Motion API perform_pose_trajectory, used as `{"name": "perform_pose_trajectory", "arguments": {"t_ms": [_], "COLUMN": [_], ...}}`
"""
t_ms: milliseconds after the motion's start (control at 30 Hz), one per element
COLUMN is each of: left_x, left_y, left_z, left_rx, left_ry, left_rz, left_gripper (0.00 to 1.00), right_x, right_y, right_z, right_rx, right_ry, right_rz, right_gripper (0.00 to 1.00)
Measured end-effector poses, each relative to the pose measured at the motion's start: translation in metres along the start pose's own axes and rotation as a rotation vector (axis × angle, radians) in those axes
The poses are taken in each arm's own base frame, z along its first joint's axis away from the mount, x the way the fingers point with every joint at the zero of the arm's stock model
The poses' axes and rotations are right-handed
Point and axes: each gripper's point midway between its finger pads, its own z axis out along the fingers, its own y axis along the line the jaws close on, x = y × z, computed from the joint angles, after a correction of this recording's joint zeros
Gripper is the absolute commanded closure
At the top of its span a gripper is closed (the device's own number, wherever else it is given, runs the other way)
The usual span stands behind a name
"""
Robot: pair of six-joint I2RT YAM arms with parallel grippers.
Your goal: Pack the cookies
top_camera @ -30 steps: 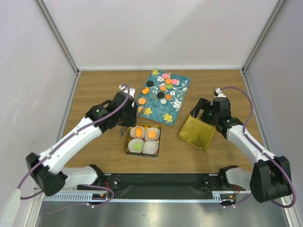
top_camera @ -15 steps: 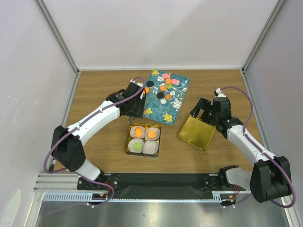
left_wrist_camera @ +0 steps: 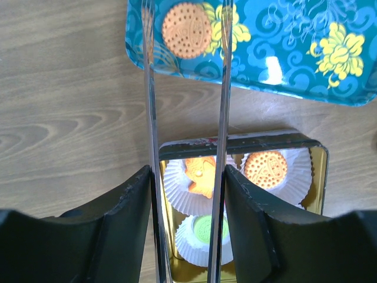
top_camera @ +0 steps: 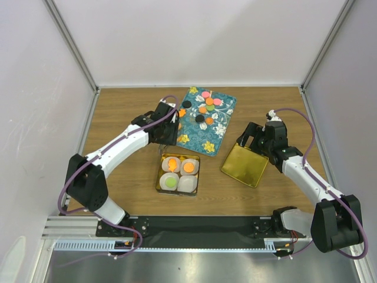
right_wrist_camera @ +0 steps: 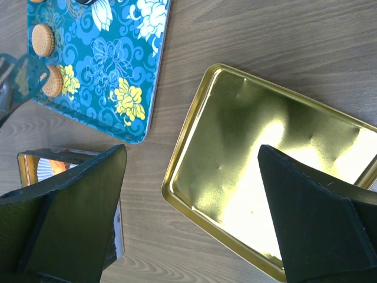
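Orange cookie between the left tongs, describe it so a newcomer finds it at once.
Start at the teal flowered tray at the back of the wooden table. Go to its near-left corner, the one closest to the gold tin of paper cups. There one round orange cookie lies flat, framed by the left gripper's metal tongs; it sits apart from the cluster of cookies further up the tray.

The top external view looks down from above and behind the arm bases over the whole table (top_camera: 118, 112). Both wrist views look down from close by, and both catch the teal tray (left_wrist_camera: 306, 71) (right_wrist_camera: 106, 65) and the gold tin (left_wrist_camera: 318, 171) (right_wrist_camera: 26, 162)
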Motion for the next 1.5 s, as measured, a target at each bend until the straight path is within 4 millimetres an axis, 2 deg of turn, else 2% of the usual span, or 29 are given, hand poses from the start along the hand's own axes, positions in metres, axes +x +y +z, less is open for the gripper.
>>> {"name": "perform_pose_trajectory", "arguments": {"t_ms": [600, 933, 1033, 1067, 1200, 1367, 1500], "left_x": [0.02, 0.021, 0.025, 0.027, 0.027, 0.024, 0.016], "left_y": [0.0, 0.001, 0.003, 0.003, 0.002, 0.0, 0.001], "left_z": [0.016, 0.017, 0.019, 0.02, 0.02, 0.013, -0.003], "left_rx": [0.01, 0.009, 0.006, 0.007, 0.009, 0.027, 0.036], "left_ry": [0.056, 0.057, 0.067, 0.07, 0.071, 0.059, 0.03], "left_rz": [0.015, 0.021, 0.022, 0.022, 0.023, 0.02, 0.017], "left_gripper": [0.44, 0.5, 0.55, 0.6, 0.6, 0.61, 0.62], "right_x": [0.0, 0.0, 0.0, 0.0, 0.001, 0.001, 0.001], "right_y": [0.0, 0.0, 0.0, 0.0, 0.001, 0.001, 0.001], "right_z": [0.0, 0.0, 0.0, 0.0, 0.0, 0.0, 0.0], "right_rx": [0.0, 0.0, -0.001, -0.001, -0.006, -0.006, -0.006], "right_ry": [0.0, 0.0, 0.001, 0.001, 0.004, 0.004, 0.004], "right_rz": [0.0, 0.0, 0.0, 0.0, 0.0, 0.0, 0.0], "right_gripper": [0.0, 0.0, 0.0, 0.0, 0.0, 0.0, 0.0]}}
